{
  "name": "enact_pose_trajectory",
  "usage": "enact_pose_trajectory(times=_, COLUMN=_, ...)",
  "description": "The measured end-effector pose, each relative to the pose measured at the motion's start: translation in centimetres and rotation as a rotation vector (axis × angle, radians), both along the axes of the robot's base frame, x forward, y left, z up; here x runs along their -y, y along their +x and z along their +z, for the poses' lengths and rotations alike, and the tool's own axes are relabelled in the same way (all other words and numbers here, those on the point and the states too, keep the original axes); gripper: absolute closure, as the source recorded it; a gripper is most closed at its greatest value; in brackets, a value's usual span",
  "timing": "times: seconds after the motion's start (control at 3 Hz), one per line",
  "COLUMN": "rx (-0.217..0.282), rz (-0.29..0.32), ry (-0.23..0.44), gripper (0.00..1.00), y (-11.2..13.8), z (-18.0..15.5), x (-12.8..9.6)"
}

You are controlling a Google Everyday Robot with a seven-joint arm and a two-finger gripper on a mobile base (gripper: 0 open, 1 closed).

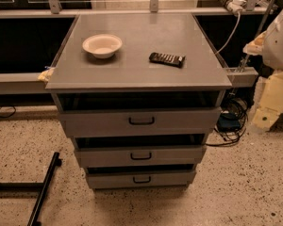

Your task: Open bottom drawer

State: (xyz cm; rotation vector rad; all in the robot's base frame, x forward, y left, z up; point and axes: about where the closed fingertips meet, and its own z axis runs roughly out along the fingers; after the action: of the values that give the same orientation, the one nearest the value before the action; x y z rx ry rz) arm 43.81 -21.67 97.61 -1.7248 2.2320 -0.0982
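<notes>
A grey cabinet (139, 76) has three flat-fronted drawers stacked one under another. The bottom drawer (108, 180) is the narrowest-looking, with a small black bar handle (142, 179). Its front sits close under the middle drawer (104, 157), with a thin dark gap above it. The top drawer (94, 122) looks the widest. My gripper (265, 113) hangs at the right edge of the camera view, below the white arm (280, 36). It is well to the right of the cabinet, above the floor, and touches no drawer.
On the cabinet top are a white bowl (102, 45) and a black snack bar. Cables and a dark box (228, 122) lie on the floor right of the cabinet. A black bar stand (43, 189) lies on the floor at the left.
</notes>
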Motion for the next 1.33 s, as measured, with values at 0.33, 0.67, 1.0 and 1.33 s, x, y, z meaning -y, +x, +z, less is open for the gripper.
enact_pose_trajectory(times=0.33, rx=0.000, rz=0.000, ry=0.000, gripper=0.00, y=0.0, z=0.0, x=0.0)
enact_pose_trajectory(times=0.67, rx=-0.003, rz=-0.008, ry=0.024, gripper=0.14, y=-0.3, z=-2.0, x=-0.1)
enact_pose_trajectory(times=1.0, rx=-0.035, rz=0.004, ry=0.136, gripper=0.37, y=-1.5, z=-8.8, x=-1.5)
enact_pose_trajectory(times=1.33, rx=-0.100, rz=0.036, ry=0.287, gripper=0.61, y=-2.1, z=-18.4, x=-3.5)
